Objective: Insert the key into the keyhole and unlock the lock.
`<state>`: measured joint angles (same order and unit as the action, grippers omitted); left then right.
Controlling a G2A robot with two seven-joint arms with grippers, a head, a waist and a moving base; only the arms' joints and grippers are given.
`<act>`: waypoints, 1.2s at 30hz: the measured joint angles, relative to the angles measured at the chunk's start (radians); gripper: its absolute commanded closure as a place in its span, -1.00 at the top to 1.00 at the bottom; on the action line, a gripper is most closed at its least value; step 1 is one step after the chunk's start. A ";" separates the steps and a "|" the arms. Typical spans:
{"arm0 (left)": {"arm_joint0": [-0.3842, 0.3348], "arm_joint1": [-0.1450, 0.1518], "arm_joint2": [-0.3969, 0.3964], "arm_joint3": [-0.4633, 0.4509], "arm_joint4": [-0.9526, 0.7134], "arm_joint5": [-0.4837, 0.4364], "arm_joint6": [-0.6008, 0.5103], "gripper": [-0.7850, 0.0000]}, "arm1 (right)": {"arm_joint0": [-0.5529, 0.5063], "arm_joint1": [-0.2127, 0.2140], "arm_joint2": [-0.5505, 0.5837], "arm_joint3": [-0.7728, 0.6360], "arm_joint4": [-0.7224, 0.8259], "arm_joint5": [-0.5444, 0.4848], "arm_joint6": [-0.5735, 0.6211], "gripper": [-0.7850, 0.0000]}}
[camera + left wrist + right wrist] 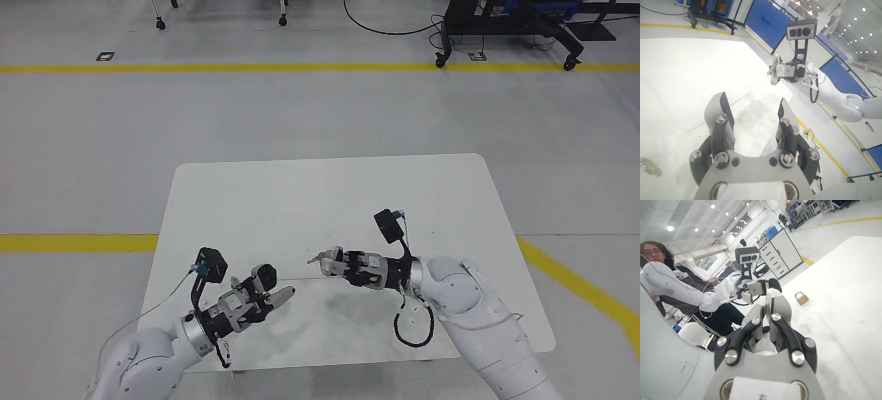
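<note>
"While the lock [802, 298] lies loose on the counter [330, 190], shackle closed and nothing touching it, my right gripper [322, 260] hangs over the surface just below the middle of the top view. It is pinched tight on the key [770, 70], and only a short silvery stub shows past the pads. My left gripper [280, 296], lower left in that view, is spread wide with nothing in it."

"Noted. Where does the lock sit relative to the two?"

"Near the left gripper but apart from it, so by my reckoning toward the lower left of the top view. It is well apart from the key. I cannot see the keyhole, so its facing is unknown."

"Risks from here?"

"Judgement only, three entries. One: the lock is unheld. If the key pushes at it on this smooth counter, it will likely slide or spin rather than accept the key, so the left gripper should clamp the body first. Two: the body is low and flat. A wide gripper closing on it may catch the shackle, skate it sideways, or cover the keyhole. Three: the key is held by a small pinch. Any misalignment at the slot could twist it in the pads or drop it. On turning, the pads may slip round the key instead of turning it."
</note>
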<state>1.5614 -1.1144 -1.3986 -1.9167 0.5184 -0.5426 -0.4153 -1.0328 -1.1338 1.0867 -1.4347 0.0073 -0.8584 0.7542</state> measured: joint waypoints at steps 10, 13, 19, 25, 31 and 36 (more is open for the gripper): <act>0.119 0.005 -0.144 0.001 -0.054 -0.080 0.230 0.16 | -0.026 -0.009 0.011 0.018 0.013 -0.019 -0.161 -1.00; 0.160 0.005 -0.188 -0.005 0.006 -0.059 0.284 0.38 | -0.014 -0.013 -0.006 0.030 0.002 -0.016 -0.174 -1.00; 0.228 0.010 -0.225 0.000 0.017 -0.112 0.277 0.47 | 0.009 -0.023 -0.048 0.029 -0.029 0.006 -0.164 -1.00; 0.185 0.007 -0.134 -0.011 -0.025 -0.180 0.224 0.25 | 0.056 -0.038 -0.122 0.045 -0.005 -0.006 -0.106 -1.00; 0.103 -0.001 -0.019 -0.007 -0.028 -0.186 0.189 -0.07 | 0.101 -0.046 -0.167 0.087 0.051 -0.019 -0.042 -1.00; 0.045 -0.004 0.024 0.006 -0.010 -0.156 0.162 -0.11 | 0.114 -0.048 -0.179 0.106 0.081 -0.032 -0.016 -1.00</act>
<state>1.6063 -1.1185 -1.3742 -1.9103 0.5085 -0.6989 -0.2532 -0.9186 -1.1816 0.9074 -1.3285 0.0879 -0.8903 0.7378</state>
